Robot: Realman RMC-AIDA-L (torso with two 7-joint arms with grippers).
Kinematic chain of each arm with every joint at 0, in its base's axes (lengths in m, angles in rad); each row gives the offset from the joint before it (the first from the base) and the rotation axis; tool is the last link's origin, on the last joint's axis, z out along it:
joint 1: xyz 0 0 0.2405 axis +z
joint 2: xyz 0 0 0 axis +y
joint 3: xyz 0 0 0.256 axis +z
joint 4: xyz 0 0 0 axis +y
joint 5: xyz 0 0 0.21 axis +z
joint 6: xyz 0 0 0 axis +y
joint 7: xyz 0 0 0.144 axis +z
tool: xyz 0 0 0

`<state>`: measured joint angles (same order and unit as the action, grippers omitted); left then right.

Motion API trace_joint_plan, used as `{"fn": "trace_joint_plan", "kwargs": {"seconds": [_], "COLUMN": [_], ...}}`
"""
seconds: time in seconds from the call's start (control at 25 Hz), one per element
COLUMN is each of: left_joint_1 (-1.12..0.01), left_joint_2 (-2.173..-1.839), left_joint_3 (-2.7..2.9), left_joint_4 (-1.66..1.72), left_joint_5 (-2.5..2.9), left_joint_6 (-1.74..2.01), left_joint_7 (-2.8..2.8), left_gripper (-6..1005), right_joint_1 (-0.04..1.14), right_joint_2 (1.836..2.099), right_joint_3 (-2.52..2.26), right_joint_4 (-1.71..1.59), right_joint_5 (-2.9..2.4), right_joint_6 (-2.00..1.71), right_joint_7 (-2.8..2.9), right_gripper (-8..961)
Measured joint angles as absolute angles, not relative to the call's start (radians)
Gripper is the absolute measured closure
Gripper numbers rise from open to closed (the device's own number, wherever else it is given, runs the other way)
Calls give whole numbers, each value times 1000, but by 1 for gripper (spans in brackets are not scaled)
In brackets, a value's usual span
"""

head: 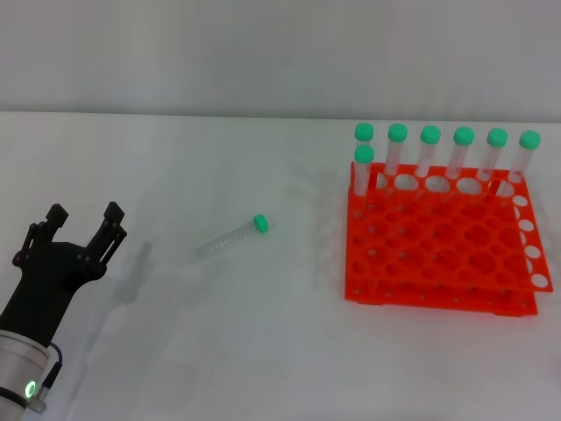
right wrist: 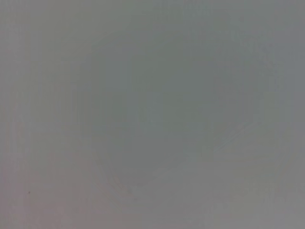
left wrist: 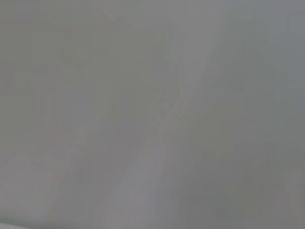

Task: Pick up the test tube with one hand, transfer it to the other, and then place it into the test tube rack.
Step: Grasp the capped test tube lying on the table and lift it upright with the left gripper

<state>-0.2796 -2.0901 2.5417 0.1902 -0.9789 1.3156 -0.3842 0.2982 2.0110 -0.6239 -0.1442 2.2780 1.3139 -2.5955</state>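
A clear test tube (head: pixel 230 237) with a mint-green cap lies on its side on the white table, cap pointing to the upper right. My left gripper (head: pixel 86 214) is at the lower left of the head view, open, its black fingers spread and empty, well to the left of the tube. The orange test tube rack (head: pixel 443 250) stands on the right with several green-capped tubes upright along its far row. My right gripper is out of view. Both wrist views show only blank grey surface.
The white table (head: pixel 263 351) stretches between the tube and the rack and toward the front edge. A pale wall runs behind the table.
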Motion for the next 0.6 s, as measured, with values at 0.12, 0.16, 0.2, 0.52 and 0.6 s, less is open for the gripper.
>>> {"fn": "trace_joint_plan", "kwargs": {"seconds": [0.12,0.16,0.2,0.52,0.6], "left_joint_1": [-284,-284,-284,-284,-284], "left_joint_2": [-2091,-2091,-2091,-2091,-2091], "left_joint_3": [2542,2542,2543,2544,2545], "left_joint_4": [190,190,190,191,192], "left_joint_5": [-979,-979,-979,-979,-979], "left_joint_6": [1316,1315,1314,1307,1306], "left_joint_7": [-384,-384,-384,-404,-410], "left_gripper": [119,119,119,120,120], "right_joint_1": [297,297,297,299,299], "right_joint_2": [2011,2011,2011,2012,2012], "right_joint_3": [-624,-625,-627,-634,-634], "right_joint_4": [-144,-144,-144,-139,-133], "right_joint_5": [2277,2277,2277,2276,2276], "right_joint_6": [1315,1315,1315,1317,1321], "right_joint_7": [-2596,-2596,-2595,-2596,-2596], "right_gripper": [120,120,120,121,121]}}
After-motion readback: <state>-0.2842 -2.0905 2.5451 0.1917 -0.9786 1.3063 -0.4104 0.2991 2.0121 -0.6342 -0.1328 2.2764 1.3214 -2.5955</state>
